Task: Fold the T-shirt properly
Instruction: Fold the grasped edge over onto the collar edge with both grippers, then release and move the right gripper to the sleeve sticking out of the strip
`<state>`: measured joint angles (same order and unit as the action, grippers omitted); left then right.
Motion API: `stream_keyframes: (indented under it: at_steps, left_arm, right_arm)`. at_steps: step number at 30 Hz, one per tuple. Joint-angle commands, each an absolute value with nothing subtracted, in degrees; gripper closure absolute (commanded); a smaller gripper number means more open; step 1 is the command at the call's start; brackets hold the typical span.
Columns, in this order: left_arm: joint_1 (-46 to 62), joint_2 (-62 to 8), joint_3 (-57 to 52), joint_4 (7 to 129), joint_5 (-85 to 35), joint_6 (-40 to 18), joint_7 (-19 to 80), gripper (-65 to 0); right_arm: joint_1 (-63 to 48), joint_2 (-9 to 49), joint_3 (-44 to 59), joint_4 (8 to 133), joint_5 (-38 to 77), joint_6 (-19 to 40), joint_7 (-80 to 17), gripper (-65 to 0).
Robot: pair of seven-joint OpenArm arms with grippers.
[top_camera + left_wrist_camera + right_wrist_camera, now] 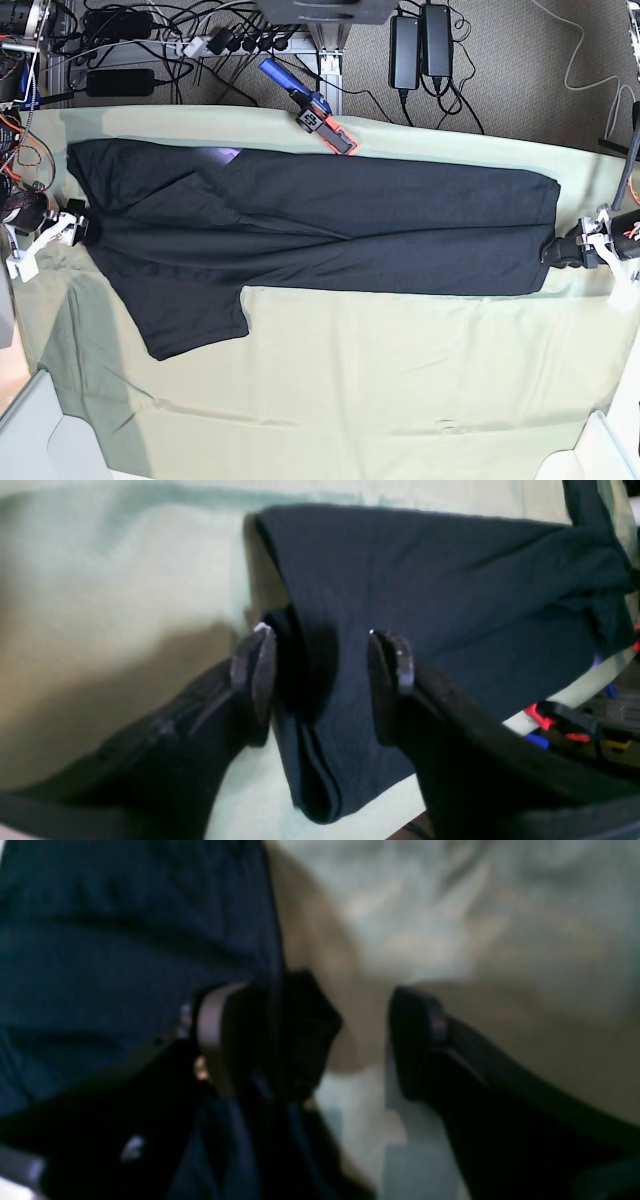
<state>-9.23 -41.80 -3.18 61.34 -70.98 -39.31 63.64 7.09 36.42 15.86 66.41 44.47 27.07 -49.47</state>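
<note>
The black T-shirt (350, 230) lies folded into a long band across the pale green table cloth (400, 380), with one sleeve (190, 315) sticking out toward the front. My left gripper (555, 250) is at the band's right end. In the left wrist view this gripper (322, 665) is open, and the shirt's folded edge (425, 590) lies loose between its fingers. My right gripper (75, 225) is at the band's left end. It (317, 1040) is also open, with a bunch of the dark cloth (125, 940) resting against one finger (220, 1035).
An orange and blue tool (320, 118) lies at the table's back edge, touching the shirt. Cables and power bricks (420, 45) crowd the floor behind. Pale bins stand at the front left corner (30, 430) and the front right corner (600, 450).
</note>
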Motion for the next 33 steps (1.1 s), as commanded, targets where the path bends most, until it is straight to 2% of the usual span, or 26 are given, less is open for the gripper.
stream_keyframes:
  at_steps: [1,4,14,22,26,33]
  left_arm:
    - [-10.44,-43.68,-4.64,62.59,-72.16,-40.0,62.83,-33.2]
    - [-10.44,-43.86,-6.98,64.29,-72.42,-40.0,62.92,-33.2]
    - [-10.26,-43.83,-7.92,73.28,-71.94,-40.0,63.29,-33.1]
    - [-8.54,-43.79,-7.94,73.45,-71.81,-40.0,63.18,-33.1]
    - [-8.4,-43.81,-7.94,73.45,-72.05,-40.0,63.16,-33.1]
    - [-8.36,-43.79,-7.94,73.45,-71.75,-40.0,63.0,-33.1]
  right_arm:
    - [8.99,38.09,17.04,67.13,44.97,31.51,-47.31,-42.4]
    - [11.9,37.74,17.28,67.13,44.97,31.51,-46.02,-42.4]
    - [24.23,31.03,11.77,62.92,37.58,31.46,-42.63,-42.4]
    - [27.9,28.12,8.23,50.98,30.3,31.31,-29.19,-42.4]
    - [29.04,25.3,8.21,46.98,30.15,31.38,-28.45,-42.4]
    - [29.02,21.45,8.21,47.16,29.41,31.48,-28.49,-42.4]
